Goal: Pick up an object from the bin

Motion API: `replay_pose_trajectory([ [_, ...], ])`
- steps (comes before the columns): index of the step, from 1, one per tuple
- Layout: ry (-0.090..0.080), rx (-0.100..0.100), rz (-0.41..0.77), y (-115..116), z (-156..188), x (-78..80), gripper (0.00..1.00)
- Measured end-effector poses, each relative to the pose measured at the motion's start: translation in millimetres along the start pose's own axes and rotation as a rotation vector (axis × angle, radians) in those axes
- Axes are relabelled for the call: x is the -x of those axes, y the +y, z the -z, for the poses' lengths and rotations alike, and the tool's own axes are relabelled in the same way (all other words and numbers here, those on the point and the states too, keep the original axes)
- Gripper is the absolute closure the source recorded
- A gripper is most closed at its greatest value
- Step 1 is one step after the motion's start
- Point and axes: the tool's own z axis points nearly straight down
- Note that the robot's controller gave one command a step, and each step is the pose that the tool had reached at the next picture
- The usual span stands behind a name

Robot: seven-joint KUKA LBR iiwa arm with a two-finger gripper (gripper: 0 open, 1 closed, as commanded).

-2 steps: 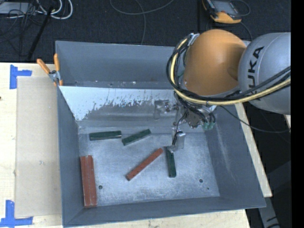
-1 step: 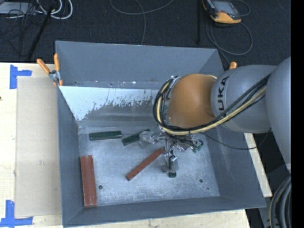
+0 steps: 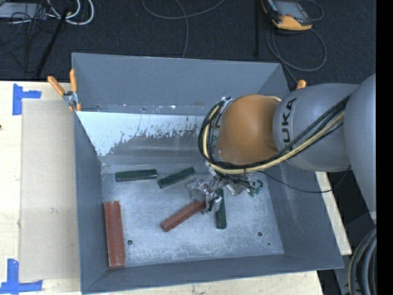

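Right of the bin's (image 3: 153, 91) middle, the gripper (image 3: 212, 196) sits over a reddish-brown stick's (image 3: 182, 216) end; the stick slants toward the lower-left corner. I cannot tell whether the gripper is open.

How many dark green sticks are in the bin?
3. The left green stick lies left of centre, the middle green stick is just to its right, and the right green stick is by the gripper. The arm may hide more.

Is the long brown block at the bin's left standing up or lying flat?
Lying flat: the brown block rests lengthwise on the bin floor along the left wall.
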Motion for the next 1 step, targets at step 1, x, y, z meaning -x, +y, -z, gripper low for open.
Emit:
replay_pose_trajectory([
  [1,-0.008,-0.004,-0.061,18.5,143.9,2.2,1.00],
])
